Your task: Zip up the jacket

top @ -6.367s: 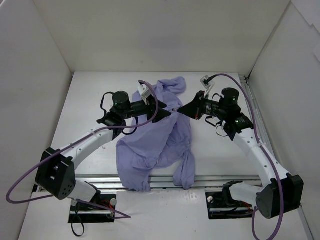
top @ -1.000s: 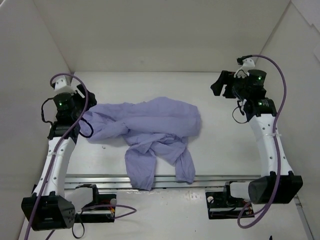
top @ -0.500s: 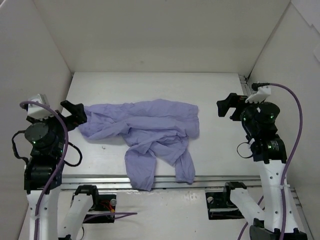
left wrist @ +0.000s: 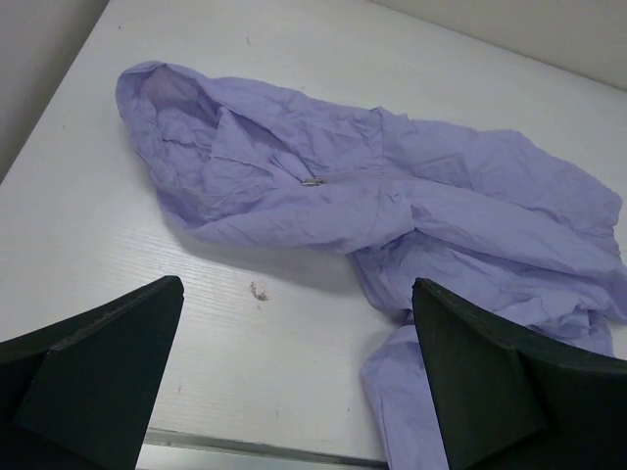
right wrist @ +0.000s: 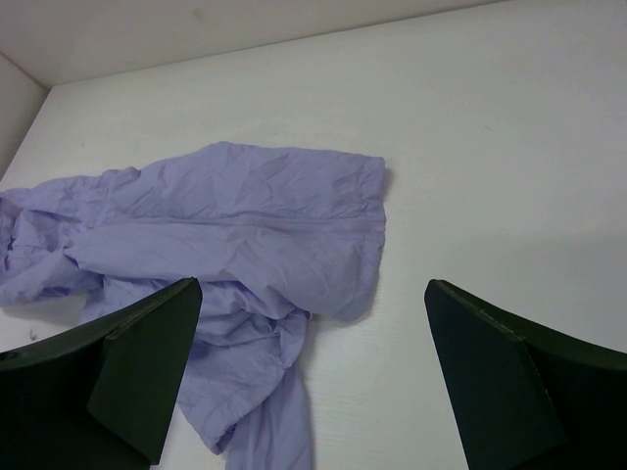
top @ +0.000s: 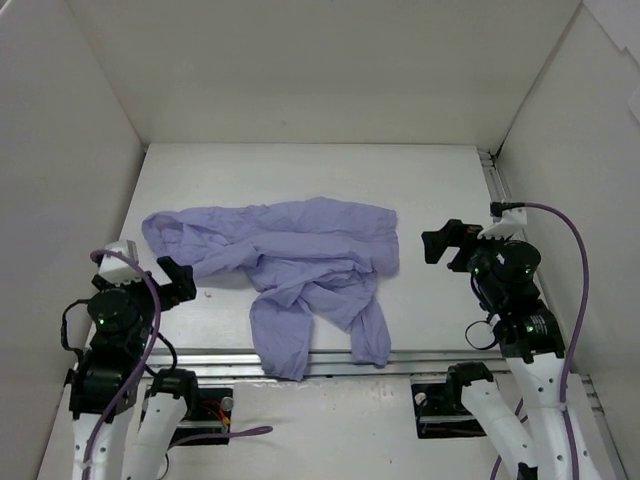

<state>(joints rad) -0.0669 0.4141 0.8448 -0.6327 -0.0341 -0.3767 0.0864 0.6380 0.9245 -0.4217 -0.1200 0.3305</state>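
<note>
The lavender jacket lies crumpled sideways across the table, hood end at the left. Two sleeves trail to the front edge. A small metal zipper pull shows below the hood, and a closed seam line runs toward the hem. My left gripper hangs open near the front left, apart from the cloth. My right gripper stands open to the right of the hem, touching nothing.
White walls enclose the table on three sides. A metal rail runs along the front edge, and another along the right side. A small dark speck marks the table in front of the hood.
Both grippers have opened and let go of the jacket's ends. Both arms have drawn back toward the front of the table. The jacket stays spread sideways.
</note>
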